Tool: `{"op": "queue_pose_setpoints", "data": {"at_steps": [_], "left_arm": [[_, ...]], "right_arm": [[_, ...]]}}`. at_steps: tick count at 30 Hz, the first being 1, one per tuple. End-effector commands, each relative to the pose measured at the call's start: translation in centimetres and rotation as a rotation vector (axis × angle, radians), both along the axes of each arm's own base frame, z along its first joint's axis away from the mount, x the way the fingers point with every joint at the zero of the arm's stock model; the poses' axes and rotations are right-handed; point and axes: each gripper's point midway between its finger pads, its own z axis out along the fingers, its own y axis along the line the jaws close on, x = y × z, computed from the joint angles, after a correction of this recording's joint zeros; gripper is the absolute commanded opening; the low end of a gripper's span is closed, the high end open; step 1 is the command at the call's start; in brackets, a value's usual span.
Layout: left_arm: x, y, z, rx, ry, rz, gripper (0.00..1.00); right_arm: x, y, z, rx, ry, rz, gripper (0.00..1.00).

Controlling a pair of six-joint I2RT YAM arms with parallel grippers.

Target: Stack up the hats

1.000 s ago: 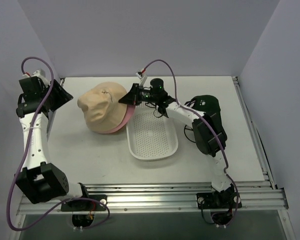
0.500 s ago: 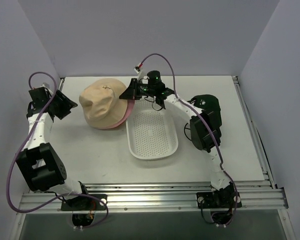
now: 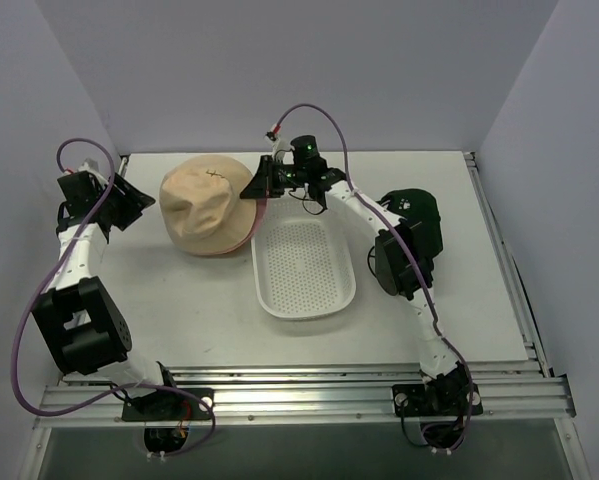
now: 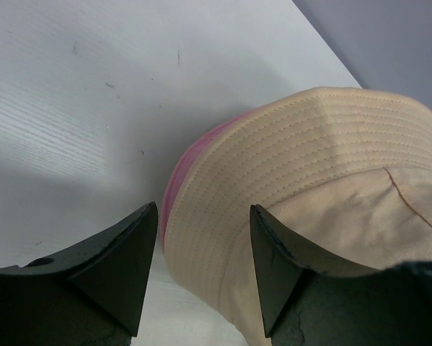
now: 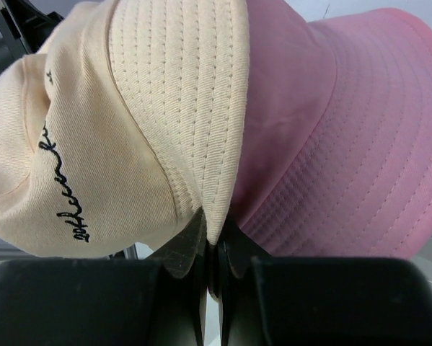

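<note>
Left gripper (image 3: 132, 202): jaws apart, empty, just left of the beige hat (image 3: 201, 205).
Beige hat: over the pink hat (image 5: 324, 130), near the tabletop's (image 3: 179, 290) far edge, left of centre.
Right gripper (image 5: 214, 231): clamped on the beige hat's brim.
Dark hat (image 3: 416, 212): tabletop's right side.

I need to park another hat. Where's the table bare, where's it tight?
Bare: the table near-left, bordered by the left arm, beige hat and white tray; and near-right, beyond the right arm. Crowded: the far left to middle, where the open left gripper and right gripper, pinching the beige hat over the pink hat, flank both hats; a dark hat lies far right.
</note>
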Motion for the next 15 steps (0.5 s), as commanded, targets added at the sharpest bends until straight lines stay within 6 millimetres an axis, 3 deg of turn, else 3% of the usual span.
{"op": "queue_pose_setpoints", "data": {"at_steps": [1,6,7,9,15], "left_arm": [[1.2,0.3,0.8,-0.016,-0.072,-0.020,0.62],[1.5,-0.5,0.2,-0.076,-0.158,-0.080,0.62],[2.1,-0.5,0.9,-0.065,-0.215,-0.096,0.63],[2.3,-1.7,0.7,-0.112,-0.280,-0.177,0.63],[3.7,-2.7,1.1,-0.150,-0.339,-0.313,0.63]], "right_arm": [[-1.2,-0.1,-4.3,-0.104,0.067,0.036,0.01],[-2.0,-0.1,-5.2,-0.128,0.082,0.088,0.01],[-2.1,-0.1,-5.2,-0.135,0.081,0.092,0.01],[-2.4,0.0,-5.3,-0.141,0.075,0.112,0.01],[-2.6,-0.5,-4.8,-0.162,0.049,0.144,0.01]]}}
